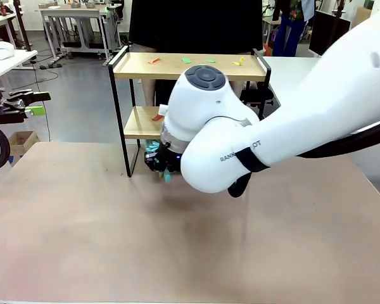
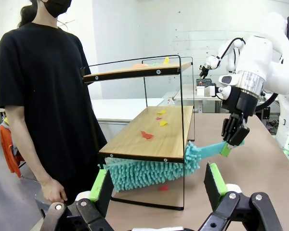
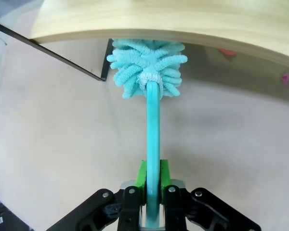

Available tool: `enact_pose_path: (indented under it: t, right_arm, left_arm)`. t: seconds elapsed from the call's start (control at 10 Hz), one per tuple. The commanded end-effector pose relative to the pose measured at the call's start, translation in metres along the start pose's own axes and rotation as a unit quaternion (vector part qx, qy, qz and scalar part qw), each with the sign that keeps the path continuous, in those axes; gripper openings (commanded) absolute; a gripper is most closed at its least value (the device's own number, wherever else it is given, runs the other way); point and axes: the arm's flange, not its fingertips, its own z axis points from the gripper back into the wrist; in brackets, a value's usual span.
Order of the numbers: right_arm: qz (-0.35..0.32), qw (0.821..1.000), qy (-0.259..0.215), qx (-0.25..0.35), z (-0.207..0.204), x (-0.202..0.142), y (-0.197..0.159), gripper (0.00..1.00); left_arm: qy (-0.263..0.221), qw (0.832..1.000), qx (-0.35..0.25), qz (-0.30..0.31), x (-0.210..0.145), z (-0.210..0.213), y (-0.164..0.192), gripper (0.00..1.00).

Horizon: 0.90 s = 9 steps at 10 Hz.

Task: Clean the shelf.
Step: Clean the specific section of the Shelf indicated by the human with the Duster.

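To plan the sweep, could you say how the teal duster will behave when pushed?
The duster has a fluffy head that probably squashes softly; its thin handle looks stiff and light, perhaps flexing slightly.

A turquoise duster [image 3: 147, 72] and a shelf [image 1: 177, 65] of pale wood boards in a black frame, dotted with a red scrap [image 2: 146, 135] and a yellow scrap [image 2: 163, 123]. The desk [image 1: 114, 228] is beige, the arm [image 1: 304, 114] white, the right claw [image 3: 152, 179] and left claw [image 2: 156, 185] black with green pads, the person's shirt [image 2: 38, 86] black.
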Motion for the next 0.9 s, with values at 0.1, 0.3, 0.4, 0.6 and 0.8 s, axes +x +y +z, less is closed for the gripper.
enact_pose_path:
  t: [0.1,0.3,0.4,0.6,0.8]
  right_arm:
    - [-0.033,0.999,-0.023,-0.015,-0.013,0.004,0.034,0.13]
    - [-0.041,0.999,-0.021,-0.010,-0.021,0.004,0.042,0.13]
    - [-0.046,0.999,-0.018,-0.009,-0.027,0.002,0.047,0.13]
    - [-0.048,0.999,-0.018,-0.010,-0.034,-0.002,0.053,0.13]
    - [-0.051,0.998,-0.007,-0.020,-0.044,-0.007,0.054,0.13]
  left_arm:
    - [0.001,1.000,-0.002,-0.007,0.003,0.000,-0.001,1.00]
    - [0.001,1.000,-0.002,-0.007,0.003,0.000,-0.001,1.00]
    - [0.001,1.000,-0.002,-0.007,0.003,0.000,-0.001,1.00]
    - [0.001,1.000,-0.002,-0.007,0.003,0.000,-0.001,1.00]
    - [0.001,1.000,-0.002,-0.007,0.003,0.000,-0.001,1.00]
